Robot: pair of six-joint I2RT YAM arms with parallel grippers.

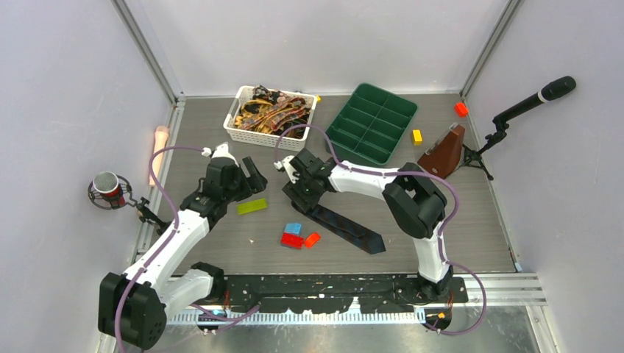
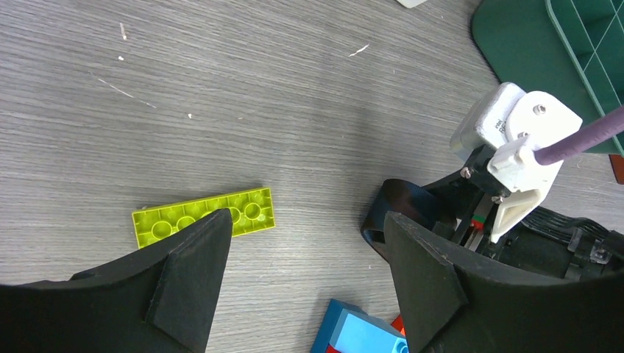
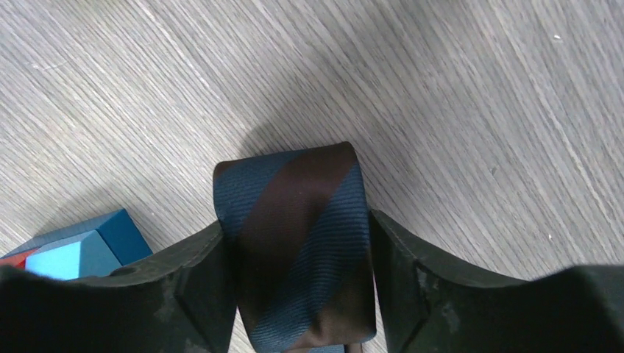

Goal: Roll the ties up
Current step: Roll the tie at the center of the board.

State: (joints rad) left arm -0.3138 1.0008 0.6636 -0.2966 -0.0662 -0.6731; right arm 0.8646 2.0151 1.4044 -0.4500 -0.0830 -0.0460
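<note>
A dark navy tie [image 1: 352,230] with brown diagonal stripes lies across the table's middle. Its pointed end points toward the lower right. Its upper-left end is folded into a loop [image 3: 298,235], and my right gripper [image 3: 296,223] is open around that loop, one finger on each edge. The loop also shows dark in the left wrist view [image 2: 403,203]. More patterned brown and gold ties [image 1: 274,110] are heaped in a white basket [image 1: 261,137] at the back. My left gripper [image 2: 307,220] hovers open over bare table, left of the right gripper [image 1: 300,193].
A lime flat brick [image 2: 176,220] lies under the left finger. Blue [image 1: 293,229], red [image 1: 291,240] and orange [image 1: 313,239] bricks sit beside the tie. A green divided tray [image 1: 371,121] stands at the back right. A brown wedge object [image 1: 444,156] and small bricks lie further right.
</note>
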